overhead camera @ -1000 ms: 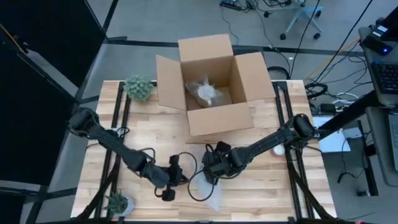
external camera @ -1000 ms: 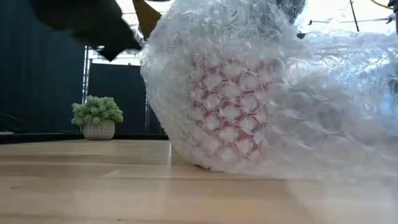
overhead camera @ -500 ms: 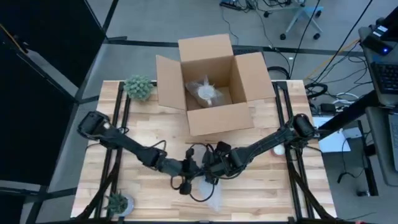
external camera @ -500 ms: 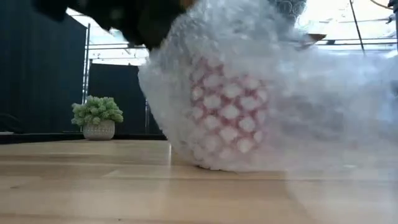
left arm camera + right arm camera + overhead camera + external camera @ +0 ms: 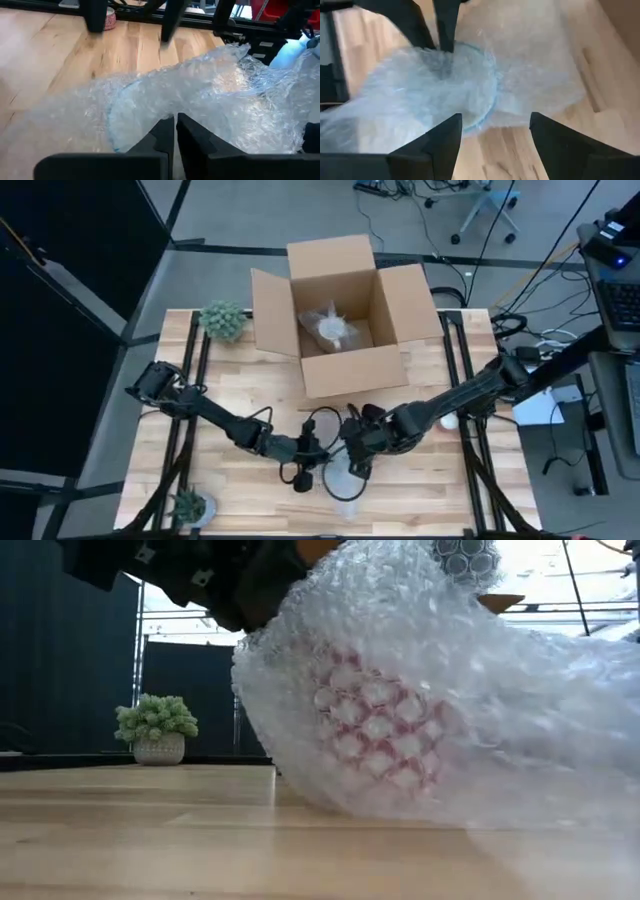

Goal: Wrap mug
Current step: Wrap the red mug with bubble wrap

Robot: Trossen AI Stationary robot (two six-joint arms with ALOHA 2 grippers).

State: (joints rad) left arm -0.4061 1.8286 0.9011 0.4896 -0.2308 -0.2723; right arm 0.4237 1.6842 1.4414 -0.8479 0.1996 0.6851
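The mug [image 5: 375, 745] sits near the table's [image 5: 450, 490] front edge, showing red through the bubble wrap [image 5: 480, 690] bundled over it. The left gripper [image 5: 175, 131], fingers pressed together, pinches a fold of wrap at the mug, probably to keep the layer from springing open. The right gripper [image 5: 495, 132], fingers spread, hovers just above (seemingly ready to take the loose sheet). Behind stands a box [image 5: 345, 315].
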